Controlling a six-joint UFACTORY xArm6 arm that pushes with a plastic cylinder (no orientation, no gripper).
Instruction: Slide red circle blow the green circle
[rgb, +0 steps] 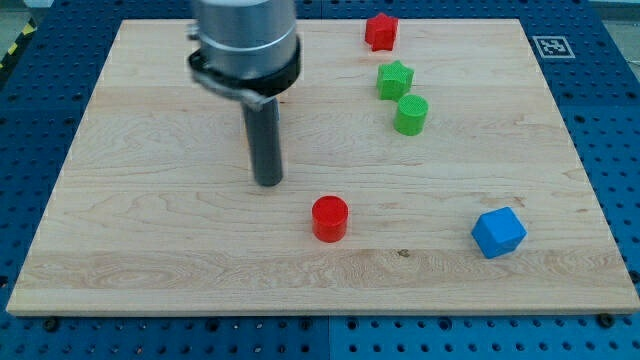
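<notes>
The red circle (329, 218) is a short red cylinder lying on the wooden board (150, 250), below the board's middle. The green circle (411, 114) is a green cylinder in the upper right part, well above and to the right of the red circle. My tip (267, 182) is the lower end of the dark rod. It stands to the left of the red circle and slightly above it, a clear gap apart, touching no block.
A green star (394, 79) lies just above the green circle, almost touching it. A red star (381, 31) lies near the board's top edge. A blue cube-like block (498, 232) lies at the lower right. Blue perforated table surrounds the board.
</notes>
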